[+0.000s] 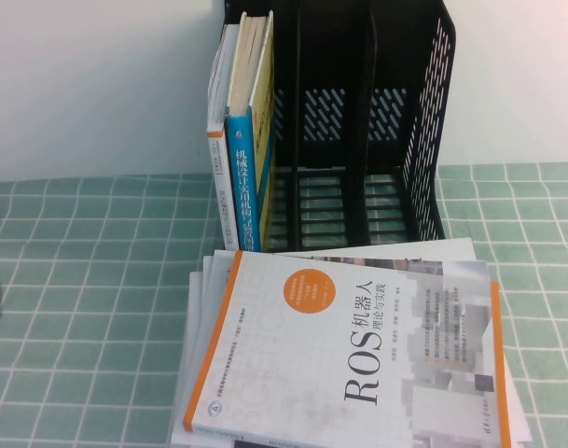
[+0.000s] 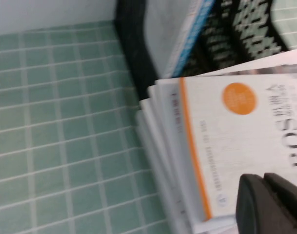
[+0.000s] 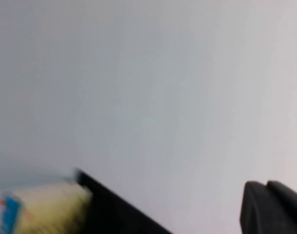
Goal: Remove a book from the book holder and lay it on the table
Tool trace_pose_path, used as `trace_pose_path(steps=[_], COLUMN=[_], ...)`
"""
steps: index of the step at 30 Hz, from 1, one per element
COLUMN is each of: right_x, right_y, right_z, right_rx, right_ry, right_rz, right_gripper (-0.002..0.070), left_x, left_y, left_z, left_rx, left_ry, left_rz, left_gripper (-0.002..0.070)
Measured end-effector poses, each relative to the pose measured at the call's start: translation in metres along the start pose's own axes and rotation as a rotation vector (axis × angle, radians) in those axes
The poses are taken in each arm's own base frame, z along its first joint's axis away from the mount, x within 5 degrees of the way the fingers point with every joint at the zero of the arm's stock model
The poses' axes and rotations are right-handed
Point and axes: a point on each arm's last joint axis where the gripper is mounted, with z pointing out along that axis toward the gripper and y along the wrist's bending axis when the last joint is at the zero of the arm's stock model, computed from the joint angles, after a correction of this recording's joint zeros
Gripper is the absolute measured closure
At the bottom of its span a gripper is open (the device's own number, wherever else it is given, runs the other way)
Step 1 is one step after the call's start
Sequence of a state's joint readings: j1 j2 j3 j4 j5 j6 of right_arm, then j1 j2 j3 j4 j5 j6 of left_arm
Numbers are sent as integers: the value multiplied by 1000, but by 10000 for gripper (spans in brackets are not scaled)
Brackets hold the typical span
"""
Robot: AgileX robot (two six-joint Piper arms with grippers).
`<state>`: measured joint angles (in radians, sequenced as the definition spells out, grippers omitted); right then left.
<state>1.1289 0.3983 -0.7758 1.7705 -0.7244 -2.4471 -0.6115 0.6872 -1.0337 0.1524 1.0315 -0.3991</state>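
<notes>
Since the ROS book [image 1: 358,350] is already lying flat, cover up, on a small stack of white brochures [image 1: 201,280] at the near edge of the table [image 1: 78,308], I'm reading the main job as pretty much done here. It's sitting just in front of the book holder [image 1: 377,140], not inside it, and nothing is gripping it.

The left gripper [image 2: 270,204] is over the near corner of that book in its wrist view, and its fingers are looking pressed together with nothing between them. My guess is it's still on the move.

Further back, the holder is standing upright with its two right-hand slots bare, while a blue-spined book [image 1: 246,177] and a thinner white one are leaning upright at its left end.

The right gripper [image 3: 272,204] is pointing up toward the plain wall, above the holder's top edge, jaws closed on nothing. Looks like it's pulling clear, though that's a guess.
</notes>
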Motion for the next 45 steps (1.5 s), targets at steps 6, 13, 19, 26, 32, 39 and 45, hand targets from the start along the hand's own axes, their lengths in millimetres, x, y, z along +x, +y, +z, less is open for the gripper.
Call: trace_pose_path(steps=[6, 13, 19, 26, 32, 39, 45], right_x=[-18, 5, 17, 44, 63, 59, 61], right_y=[43, 110, 148, 168, 134, 88, 68], right_z=[0, -1, -5, -13, -5, -12, -34], right_rx=[-352, -776, -1084, -1372, -1171, -859, -792], right_ry=[-271, -284, -184, 215, 644, 672, 583], right_rz=[89, 188, 267, 51, -283, -297, -209], right_gripper=[678, 678, 678, 678, 678, 678, 678], left_x=[-5, -3, -2, -1, 2, 13, 37], left_y=[-22, -37, -47, -50, -48, -37, -24], left_z=[-3, -8, -13, -15, -13, 9, 19], left_rx=[242, 413, 532, 578, 551, 435, 384], left_ry=[-57, -67, -78, -74, -46, -36, -194], left_rz=[50, 176, 209, 212, 245, 300, 364], left_gripper=[678, 678, 678, 678, 678, 678, 678])
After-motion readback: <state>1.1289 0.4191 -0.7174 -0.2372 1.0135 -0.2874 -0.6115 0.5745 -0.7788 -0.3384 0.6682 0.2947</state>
